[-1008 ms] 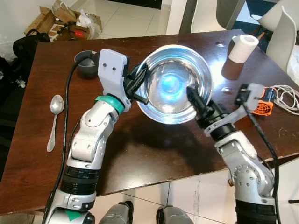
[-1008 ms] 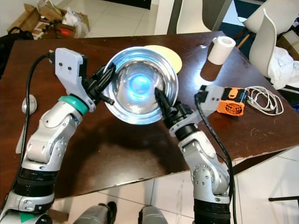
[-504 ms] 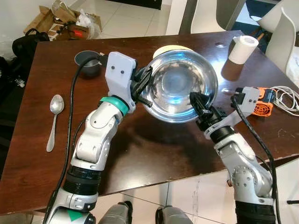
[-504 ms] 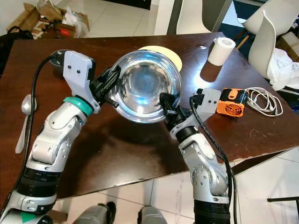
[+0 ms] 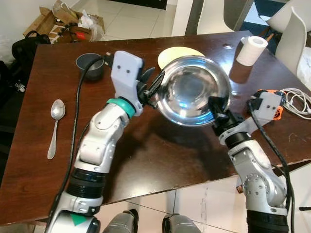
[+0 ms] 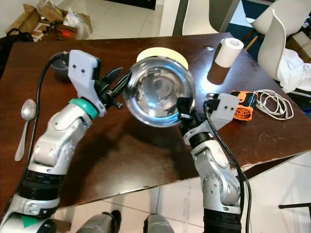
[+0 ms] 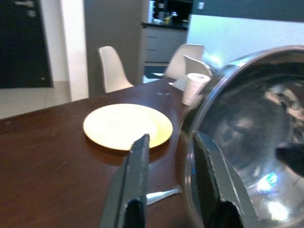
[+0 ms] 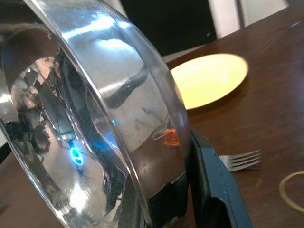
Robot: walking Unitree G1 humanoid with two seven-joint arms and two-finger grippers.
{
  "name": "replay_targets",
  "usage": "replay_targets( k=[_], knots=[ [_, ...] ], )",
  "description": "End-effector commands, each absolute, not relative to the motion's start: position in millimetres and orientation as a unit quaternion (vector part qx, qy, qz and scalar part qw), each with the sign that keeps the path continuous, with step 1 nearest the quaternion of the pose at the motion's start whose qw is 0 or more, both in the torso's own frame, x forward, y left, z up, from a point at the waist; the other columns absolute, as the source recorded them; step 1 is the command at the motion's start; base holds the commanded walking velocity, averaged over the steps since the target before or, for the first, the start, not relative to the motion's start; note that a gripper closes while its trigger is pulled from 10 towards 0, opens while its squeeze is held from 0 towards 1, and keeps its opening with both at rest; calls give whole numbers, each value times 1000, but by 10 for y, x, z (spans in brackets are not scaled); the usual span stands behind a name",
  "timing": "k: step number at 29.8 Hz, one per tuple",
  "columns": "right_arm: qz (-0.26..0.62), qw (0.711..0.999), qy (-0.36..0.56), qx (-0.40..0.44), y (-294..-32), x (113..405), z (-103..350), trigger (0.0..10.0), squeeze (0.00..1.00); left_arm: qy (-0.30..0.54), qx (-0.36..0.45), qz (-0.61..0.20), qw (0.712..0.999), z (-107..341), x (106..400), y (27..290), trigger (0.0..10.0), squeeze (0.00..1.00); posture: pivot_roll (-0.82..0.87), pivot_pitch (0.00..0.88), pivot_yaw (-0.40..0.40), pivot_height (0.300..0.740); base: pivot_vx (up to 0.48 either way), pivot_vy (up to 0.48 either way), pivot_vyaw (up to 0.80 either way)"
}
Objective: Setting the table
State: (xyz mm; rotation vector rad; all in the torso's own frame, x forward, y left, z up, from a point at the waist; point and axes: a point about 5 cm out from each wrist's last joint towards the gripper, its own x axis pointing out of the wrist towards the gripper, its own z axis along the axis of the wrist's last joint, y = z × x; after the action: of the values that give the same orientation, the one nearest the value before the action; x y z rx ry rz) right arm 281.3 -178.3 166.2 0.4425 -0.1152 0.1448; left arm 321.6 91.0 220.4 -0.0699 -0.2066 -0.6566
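From my head cameras I see the steel bowl (image 5: 193, 91) held up over the middle of the dark table (image 5: 39, 145), and it hangs there because my right gripper (image 5: 217, 110) pinches its near rim, one finger inside and one outside, which I judge is enough to carry it alone. My left gripper (image 5: 151, 86) sits just beside the bowl's opposite edge with its fingers spread and, as far as I can make out, apart from the metal, so I take that side as let go. The yellow plate (image 5: 177, 53) lies on the table just behind the bowl, which is moving off to the right; a spoon (image 5: 55, 127) lies well off to my left, a dark cup (image 5: 89, 65) at the far left, a paper roll (image 5: 251, 50) at the far right. Along my left wrist, my two fingers (image 7: 135, 183) stand parted with the bowl's rim running close by one of them, and the plate rests flat beyond. Along my right wrist, the rim is clamped against my finger (image 8: 213, 190), and a fork (image 8: 240, 160) lies on the wood near the plate. The bowl looks polished, deep, mirror-bright and empty, tilted with its mouth partly toward me.
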Motion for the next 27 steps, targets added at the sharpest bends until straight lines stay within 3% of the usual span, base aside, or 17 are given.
replay_targets(
  k=[1,2,3,4,5,8,9,11,13,14,15,18,27],
  knots=[
    [55,971,-79,221,-1856,2791,1703,3255,0,-91,-51,-372,922,2273,3237,1014,10000,0,-32,0,26,740,0,0,0],
    [55,971,-79,221,-1856,2791,1703,3255,0,-91,-51,-372,922,2273,3237,1014,10000,0,-32,0,26,740,0,0,0],
    [54,969,-89,224,-1873,2778,1739,8510,0,-88,-65,-382,918,2333,3299,1177,10000,0,-32,0,27,740,0,0,0],
    [54,969,-89,224,-1873,2778,1739,8510,0,-88,-65,-382,918,2333,3299,1177,10000,0,-32,0,27,740,0,0,0],
    [50,968,-96,225,-1892,2770,1762,10000,0,-90,-89,-364,923,2397,3383,1336,10000,0,-29,0,27,740,0,0,0],
    [48,968,-100,226,-1902,2766,1773,10000,0,-92,-108,-346,928,2433,3438,1432,10000,0,-29,0,27,740,0,0,0],
    [42,969,-100,221,-1905,2756,1769,10000,0,-79,-114,-294,946,2371,3535,1516,10000,0,-29,0,30,740,0,0,0],
    [34,977,-103,183,-1859,2707,1765,10000,0,-28,-54,-195,979,2071,3625,1557,10000,0,-33,0,31,740,0,0,0],
    [34,977,-103,183,-1859,2707,1765,10000,0,-28,-54,-195,979,2071,3625,1557,10000,0,-33,0,31,740,0,0,0],
    [34,980,-107,164,-1826,2679,1770,10000,0,-12,-16,-165,986,1940,3623,1550,10000,0,-34,0,31,740,0,0,0],
    [30,983,-115,142,-1803,2647,1795,10000,0,-10,29,-161,986,1826,3572,1502,10000,0,-36,0,33,740,0,0,0],
    [17,984,-142,109,-1798,2594,1896,10000,0,-16,60,-180,982,1684,3435,1366,10000,0,-38,0,34,740,0,0,0],
    [-16,978,-188,92,-1869,2555,2085,10000,0,-44,28,-219,974,1706,3308,1073,10000,0,-43,0,43,740,0,0,0]
  ],
)
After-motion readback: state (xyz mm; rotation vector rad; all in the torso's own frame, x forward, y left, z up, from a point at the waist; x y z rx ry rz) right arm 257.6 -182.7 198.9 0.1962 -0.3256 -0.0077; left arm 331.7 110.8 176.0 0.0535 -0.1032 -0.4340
